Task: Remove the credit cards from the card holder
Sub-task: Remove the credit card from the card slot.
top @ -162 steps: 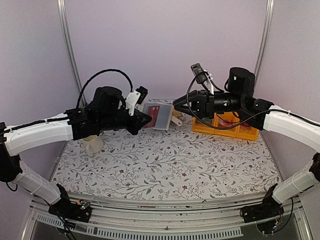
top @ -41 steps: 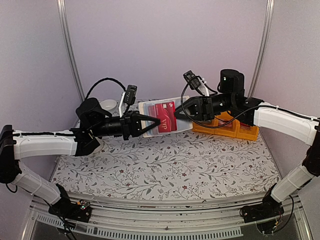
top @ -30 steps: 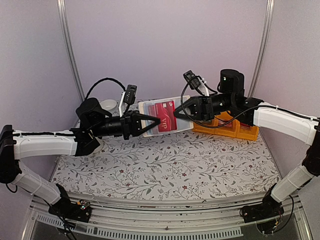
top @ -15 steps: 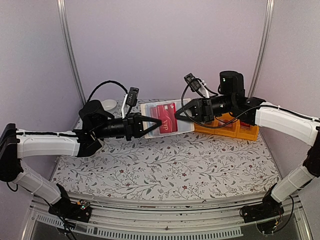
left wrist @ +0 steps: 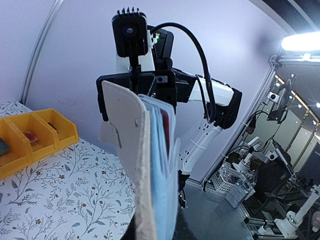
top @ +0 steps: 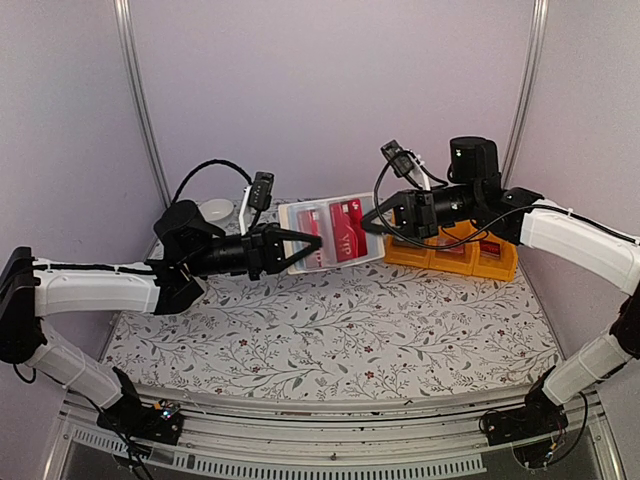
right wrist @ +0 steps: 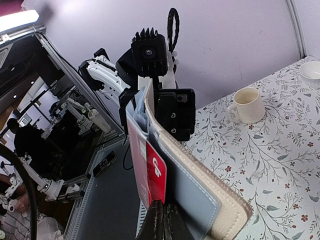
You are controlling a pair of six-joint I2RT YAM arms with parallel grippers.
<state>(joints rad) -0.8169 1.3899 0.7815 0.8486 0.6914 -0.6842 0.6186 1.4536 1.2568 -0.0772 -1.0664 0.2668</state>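
The beige card holder [top: 300,238] hangs open in the air above the back of the table. My left gripper [top: 308,243] is shut on its lower left part. The red credit card [top: 347,230] sticks out of the holder's right side, and my right gripper [top: 376,214] is shut on that card's right edge. The right wrist view shows the red card [right wrist: 156,170] pinched between my closed fingertips [right wrist: 162,220], beside the holder's cream-edged cover [right wrist: 215,192]. In the left wrist view the holder [left wrist: 136,150] is edge on, with a light blue layer [left wrist: 162,175] inside it.
Yellow bins [top: 470,250] stand at the back right, under the right arm. A white bowl [top: 215,209] sits at the back left, behind the left arm. A cream mug [right wrist: 248,105] stands on the floral tablecloth [top: 330,330].
My right gripper has drawn back to the right, and the red card has slid further out of the holder. The left gripper keeps the holder nearly in place.
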